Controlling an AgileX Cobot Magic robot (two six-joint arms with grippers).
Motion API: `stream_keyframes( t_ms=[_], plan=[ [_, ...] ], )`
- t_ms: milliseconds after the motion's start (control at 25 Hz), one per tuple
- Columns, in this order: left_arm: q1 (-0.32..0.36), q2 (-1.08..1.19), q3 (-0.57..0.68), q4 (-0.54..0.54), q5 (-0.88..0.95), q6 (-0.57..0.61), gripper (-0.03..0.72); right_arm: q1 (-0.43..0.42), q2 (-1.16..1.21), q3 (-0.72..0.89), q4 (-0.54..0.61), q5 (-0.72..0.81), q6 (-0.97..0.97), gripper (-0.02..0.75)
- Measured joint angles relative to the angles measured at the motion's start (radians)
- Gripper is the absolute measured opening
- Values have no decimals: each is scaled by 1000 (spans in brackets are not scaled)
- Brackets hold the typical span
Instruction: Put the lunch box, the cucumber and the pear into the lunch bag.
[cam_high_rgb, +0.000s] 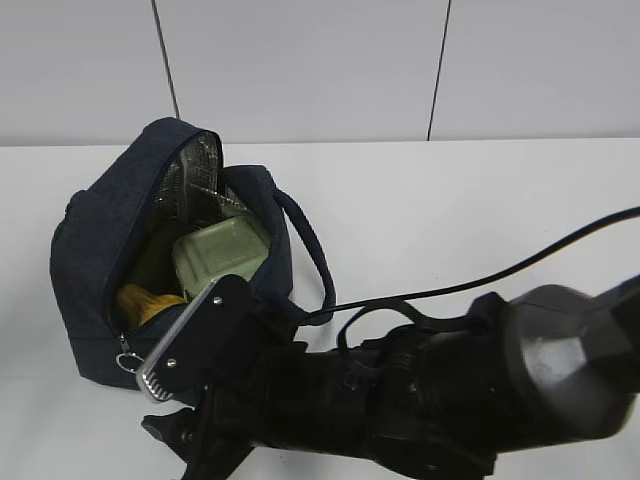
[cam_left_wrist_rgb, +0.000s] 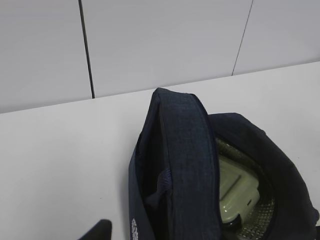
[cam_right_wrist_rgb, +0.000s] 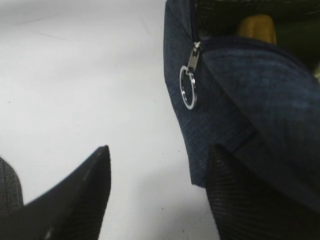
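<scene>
**Lunch bag open and loaded, right gripper spread at its zipper end**

The lunch bag (cam_high_rgb: 100, 250) stands on the white table (cam_high_rgb: 450, 200) with its top unzipped and the silver lining showing inside the flap. The lunch box (cam_high_rgb: 218, 255) sits in the opening, its sage-green lid tilted toward the camera. Beside it, lower in the bag, the yellow pear (cam_high_rgb: 145, 300) shows. A dark green shape behind the box may be the cucumber (cam_high_rgb: 160, 262), though the shadow inside the bag makes this hard to confirm. The strap handle (cam_high_rgb: 310, 250) loops out to the right of the bag.

The right gripper (cam_right_wrist_rgb: 160, 195) is at the bag's near end, its jaws spread wide and grasping nothing; one finger (cam_right_wrist_rgb: 250, 200) lies against the navy fabric, the other (cam_right_wrist_rgb: 75, 200) stands over bare table. The zipper ring (cam_right_wrist_rgb: 188, 89) hangs just above, between them.

In the left wrist view only a dark tip of the left gripper (cam_left_wrist_rgb: 97, 231) shows at the bottom edge, so its state cannot be told. That view looks down on the bag and the box lid (cam_left_wrist_rgb: 237, 192).
</scene>
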Motion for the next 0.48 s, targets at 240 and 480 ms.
stream_keyframes(
  t_ms=[240, 480],
  plan=[
    [0, 0, 1, 0, 0, 0, 386, 4, 71, -104, -2, 54, 8, 468],
    [0, 0, 1, 0, -2, 0, 385, 4, 115, -163, -2, 65, 21, 468]
  ],
)
